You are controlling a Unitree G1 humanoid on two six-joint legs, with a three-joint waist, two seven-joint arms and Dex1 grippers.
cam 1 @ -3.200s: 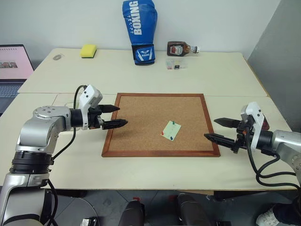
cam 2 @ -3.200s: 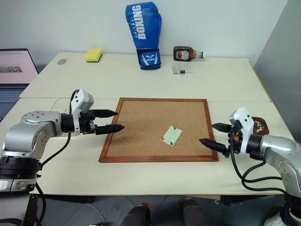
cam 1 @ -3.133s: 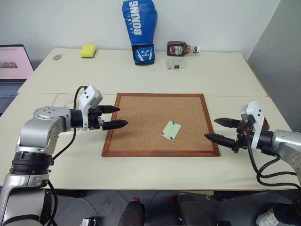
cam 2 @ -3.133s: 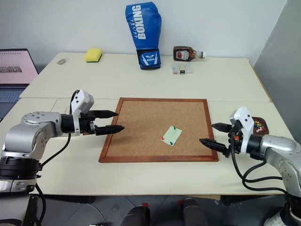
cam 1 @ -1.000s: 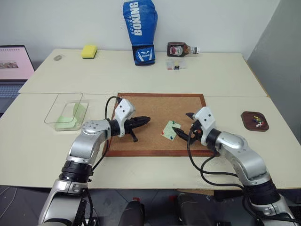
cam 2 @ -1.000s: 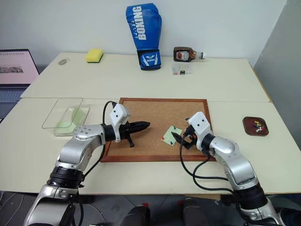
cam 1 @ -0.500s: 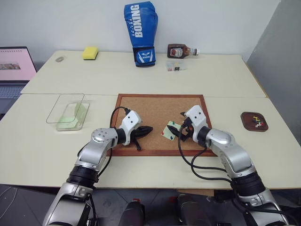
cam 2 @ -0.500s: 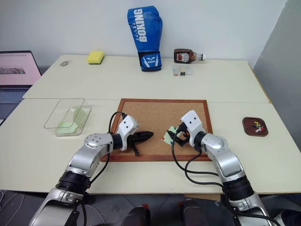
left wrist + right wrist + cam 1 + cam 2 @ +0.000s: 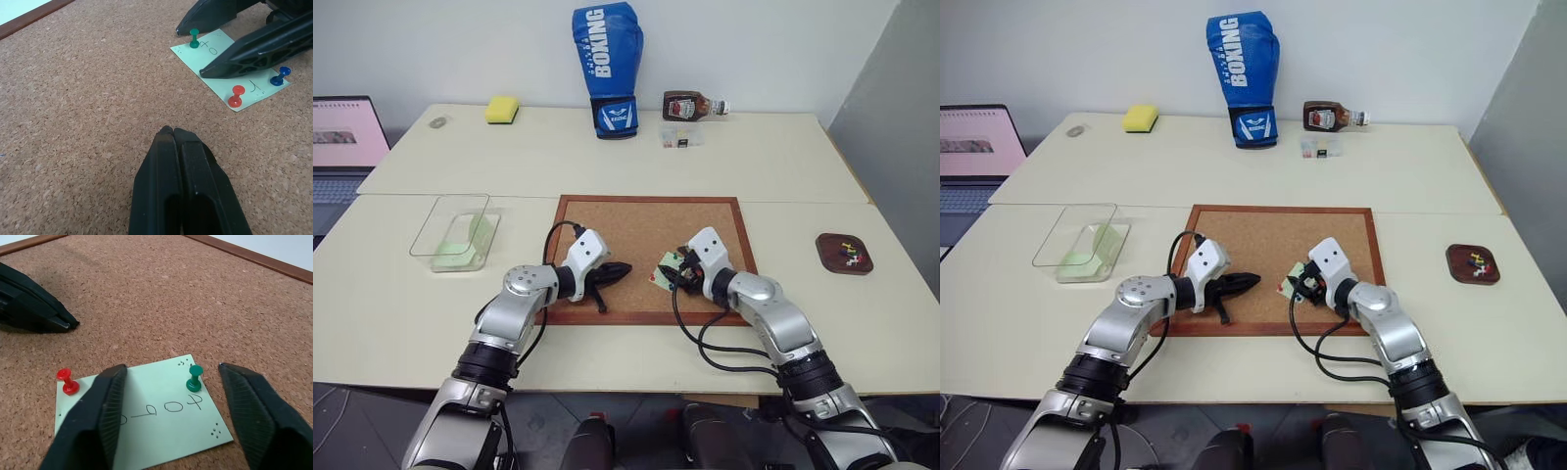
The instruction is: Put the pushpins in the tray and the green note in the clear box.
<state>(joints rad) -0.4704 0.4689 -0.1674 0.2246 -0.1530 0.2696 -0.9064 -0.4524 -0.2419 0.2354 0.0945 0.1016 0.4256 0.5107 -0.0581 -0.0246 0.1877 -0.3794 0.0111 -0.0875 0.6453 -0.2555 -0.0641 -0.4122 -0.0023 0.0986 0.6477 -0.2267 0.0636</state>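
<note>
Green pin [image 9: 194, 378] btwn right end effector [image 9: 171, 377] fingers

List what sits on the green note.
A green pin, a red pin and handwriting show on the note; the left wrist view adds a blue pin. The right hand covers part of it.

Rough cork board [image 9: 146, 293]; paper green note [image 9: 161, 426]

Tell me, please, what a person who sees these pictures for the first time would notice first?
Probably the two black grippers meeting over the cork board: the right gripper stands open astride the green pushpin in the green note, while the left gripper waits shut, apart from the note. The red pushpin stands in another corner of the note. At the back of the table, a blue boxing glove stands upright.
</note>
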